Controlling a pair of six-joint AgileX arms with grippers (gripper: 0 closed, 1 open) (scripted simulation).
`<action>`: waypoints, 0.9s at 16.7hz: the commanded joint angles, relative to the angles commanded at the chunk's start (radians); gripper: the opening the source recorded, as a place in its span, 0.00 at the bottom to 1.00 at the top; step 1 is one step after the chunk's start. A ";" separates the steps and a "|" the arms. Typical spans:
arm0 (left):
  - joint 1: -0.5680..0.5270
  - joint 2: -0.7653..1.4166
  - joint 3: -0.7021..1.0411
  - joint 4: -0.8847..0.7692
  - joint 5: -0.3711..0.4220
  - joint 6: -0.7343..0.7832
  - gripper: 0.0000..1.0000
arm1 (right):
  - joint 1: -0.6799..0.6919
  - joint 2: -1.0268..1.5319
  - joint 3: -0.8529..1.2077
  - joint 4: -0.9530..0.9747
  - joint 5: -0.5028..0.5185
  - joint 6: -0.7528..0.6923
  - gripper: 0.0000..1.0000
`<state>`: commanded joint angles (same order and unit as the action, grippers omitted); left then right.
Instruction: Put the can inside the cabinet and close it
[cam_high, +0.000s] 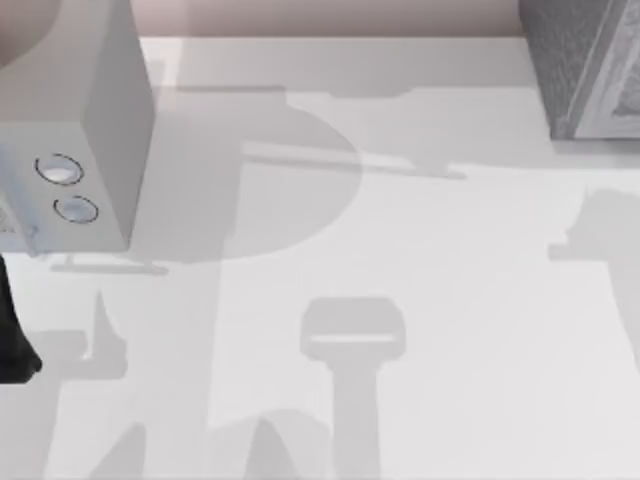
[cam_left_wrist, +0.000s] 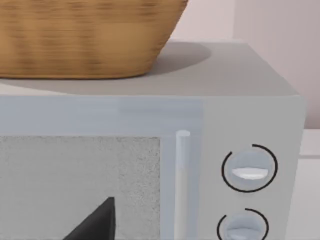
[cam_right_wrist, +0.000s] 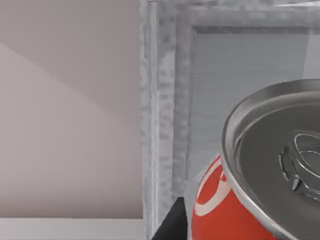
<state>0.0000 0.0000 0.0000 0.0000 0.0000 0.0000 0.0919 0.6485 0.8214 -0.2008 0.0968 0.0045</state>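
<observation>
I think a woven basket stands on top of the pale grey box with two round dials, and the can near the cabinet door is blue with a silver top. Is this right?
Not quite. The can is red with white markings, not blue, as the right wrist view shows; its top is silver, and it is close to the cabinet door. The left wrist view confirms the woven basket standing on the pale grey box with two round dials.

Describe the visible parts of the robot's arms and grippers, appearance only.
Little shows. The left arm is a plain black, matte shape at the top view's left edge. A left gripper finger is a dark grey pointed wedge. A right gripper finger is black and flat-sided. No cables or markings are visible.
</observation>
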 joint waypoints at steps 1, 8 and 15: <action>0.000 0.000 0.000 0.000 0.000 0.000 1.00 | 0.009 0.073 0.097 -0.024 0.012 0.000 0.00; 0.000 0.000 0.000 0.000 0.000 0.000 1.00 | 0.066 0.514 0.699 -0.166 0.079 0.007 0.00; 0.000 0.000 0.000 0.000 0.000 0.000 1.00 | 0.094 0.681 0.925 -0.219 0.099 0.013 0.00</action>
<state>0.0000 0.0000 0.0000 0.0000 0.0000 0.0000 0.1854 1.3294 1.7465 -0.4202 0.1957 0.0178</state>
